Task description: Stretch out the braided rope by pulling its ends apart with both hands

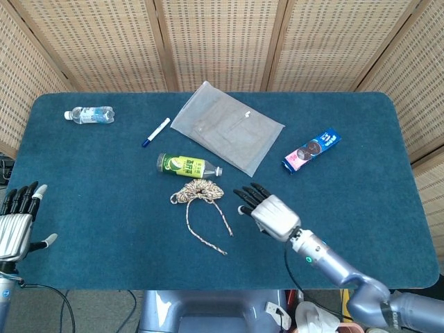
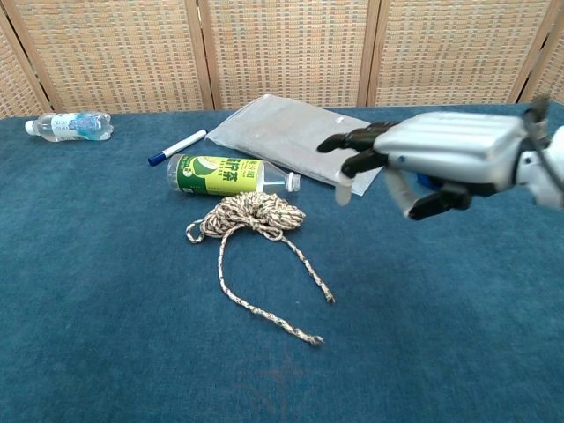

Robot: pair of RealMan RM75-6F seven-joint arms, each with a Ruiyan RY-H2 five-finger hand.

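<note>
Fingers (image 1: 244,192) of my right hand (image 1: 270,214) are partly curled, holding nothing, tips aimed toward the braided rope (image 1: 200,191); in the chest view the hand rides above the tabletop (image 1: 97,180), not touching it. My left hand (image 1: 16,223) sits at the tabletop's near-left edge, fingers apart, empty, well apart from the rope. The rope lies mid-tabletop as a bunched coil just in front of the green-label bottle (image 1: 186,166), with two loose tails running toward me; one ends near the right hand, the other (image 1: 220,250) ends lower and closer to the front edge. Step in hand, as I judge it: reach and take one rope end per hand. To do it well I should descend on the tail tip nearest the right fingers and pinch right at the end, not mid-strand, so the full length can pay out. The left hand should take the other tail before any pull. Pull outward and low; the coil may snag or drag the bottle, which looks free to roll.
</note>
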